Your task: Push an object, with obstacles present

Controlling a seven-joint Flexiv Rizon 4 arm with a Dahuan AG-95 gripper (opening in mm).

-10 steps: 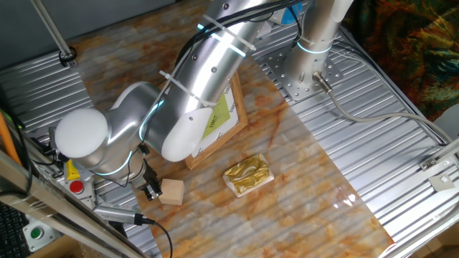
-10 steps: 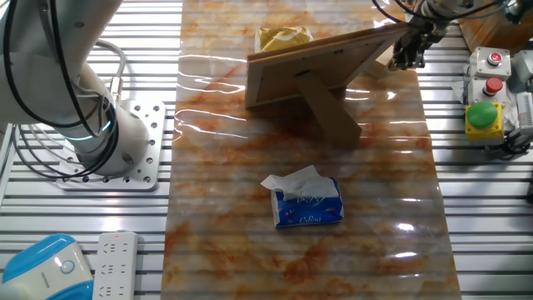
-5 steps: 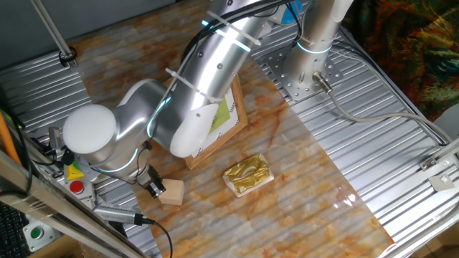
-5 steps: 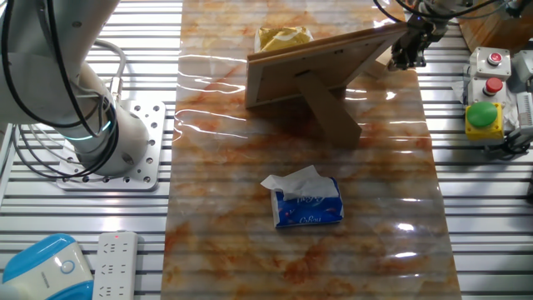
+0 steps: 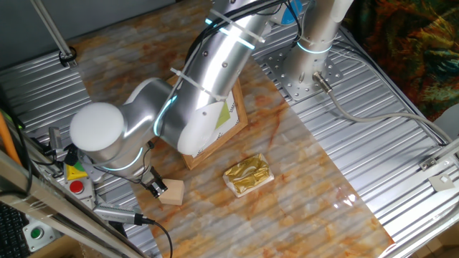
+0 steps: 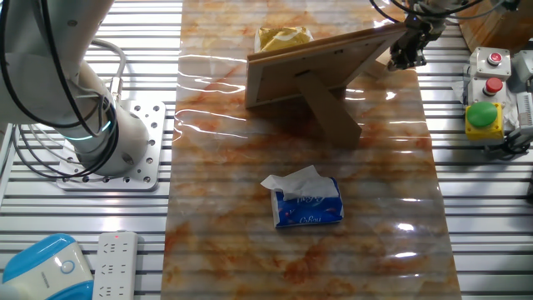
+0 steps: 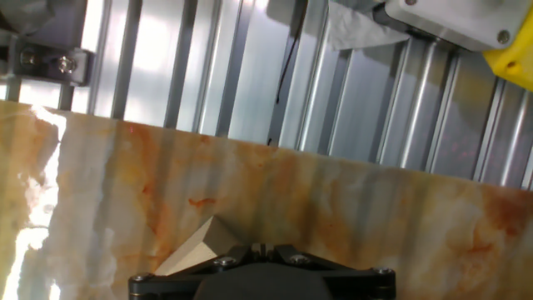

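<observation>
My arm bends low over the table edge, my gripper [image 5: 155, 188] pointing down, finger gap hidden from view.

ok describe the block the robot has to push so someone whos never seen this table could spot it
Start at the standing picture frame on the marbled tabletop. Go toward the table edge by the red button box, where the gripper sits low. The wooden block lies flat beside it: small, plain pale wood, unlike the crinkled gold foil packet.
</observation>
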